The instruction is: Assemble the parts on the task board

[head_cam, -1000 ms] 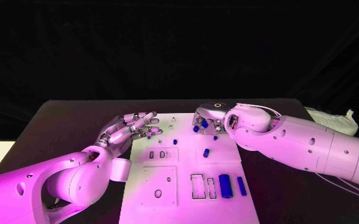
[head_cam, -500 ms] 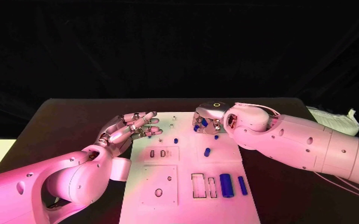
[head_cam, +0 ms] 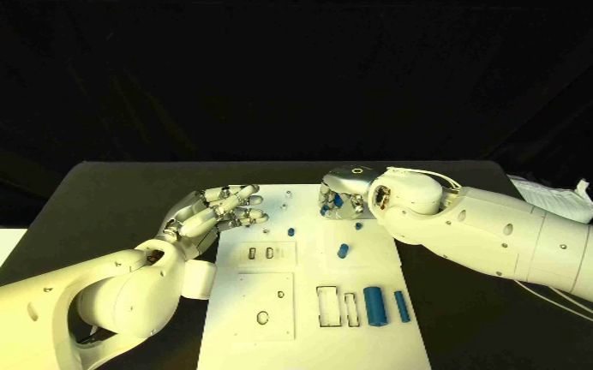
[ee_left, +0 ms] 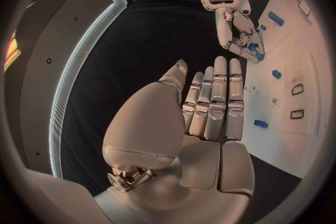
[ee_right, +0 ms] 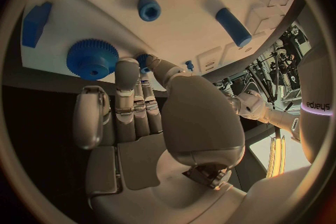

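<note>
At the middle of the black table (head_cam: 123,190) lies the flat white task board (head_cam: 309,319), a long plate running away from the robot, with rectangular slots cut in its near half. Beside those slots rest two blue cylindrical parts — a thick one (head_cam: 374,306) and, just to its right, a thinner one (head_cam: 400,306), both lying lengthwise. Farther up the board a short blue peg (head_cam: 341,252) lies near the centre, and a smaller blue piece (head_cam: 290,231) sits to its left.

The right hand (head_cam: 341,196) hangs over the far part of the board, palm down, its silver fingers curled around small blue parts there; whether it truly grips one cannot be told from the head view. In the right wrist view the fingers (ee_right: 129,98) reach toward a blue toothed gear wheel (ee_right: 91,59) on the board, fingertips close to it, with a small blue ring-shaped part (ee_right: 148,9), a blue cylinder (ee_right: 232,27) and a blue block (ee_right: 35,22) spread about on the white surface.

The left hand (head_cam: 217,211) hovers at the board's left edge, holding nothing — its fingers (ee_left: 213,102) stretched out nearly straight, side by side, with the thumb set apart.
</note>
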You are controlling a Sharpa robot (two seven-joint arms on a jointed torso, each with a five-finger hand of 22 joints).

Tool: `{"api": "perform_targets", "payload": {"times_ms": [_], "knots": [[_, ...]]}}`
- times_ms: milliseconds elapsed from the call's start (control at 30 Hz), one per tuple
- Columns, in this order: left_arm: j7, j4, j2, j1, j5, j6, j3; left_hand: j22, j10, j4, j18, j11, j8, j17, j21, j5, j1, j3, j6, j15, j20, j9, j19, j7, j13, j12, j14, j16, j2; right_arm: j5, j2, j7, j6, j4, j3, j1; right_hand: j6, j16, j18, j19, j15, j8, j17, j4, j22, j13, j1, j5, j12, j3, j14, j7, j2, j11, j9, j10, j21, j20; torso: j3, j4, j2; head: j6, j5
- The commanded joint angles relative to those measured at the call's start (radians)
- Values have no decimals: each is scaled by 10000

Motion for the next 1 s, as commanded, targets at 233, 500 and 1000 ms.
{"api": "perform_targets", "payload": {"times_ms": [233, 500, 1000], "knots": [[-71, -36, 2, 14, 14, 96, 8, -34, -28, -89, 127, 27, -104, 44, -15, -24, 59, 45, -34, 11, -2, -15, 112, 82, 6, -95, 66, 11, 110, 25, -1, 191, -1035, 21, -25, -27, 99, -38, -133, 107, -93, 15, -146, 28, 108, -3, 71, -41, -1, 108, 59, 37, 73, 12, 61, 100, 96, -16, -10, 17, 17, 57, 56], [-99, -104, 12, 17, 18, 131, 8, -63, -53, -182, 122, 38, -143, 73, -48, -19, 174, 151, -54, 19, -3, -11, 99, 96, 6, -157, 13, -35, 173, 88, 209, 49, -2139, -127, -8, 88, 122, -124, -126, 34, -76, -55, -294, 109, 98, -22, 128, -318, -32, 298, -56, 85, 82, 38, 105, 98, 104, 18, -25, 110, 37, 71, 20], [-57, 52, -21, 67, 19, 193, 11, -72, -57, -204, 120, 42, -153, 79, -60, -18, 193, 177, -57, 25, -1, -10, 90, 100, 6, -172, -9, -53, 180, 38, 883, -13, -2428, -625, -6, 242, 129, -88, -129, 36, -75, -66, -264, 109, 123, -21, 140, -377, -28, 321, -58, 89, 37, 41, 115, 102, 120, 23, -35, 170, 151, 93, 31]]}}
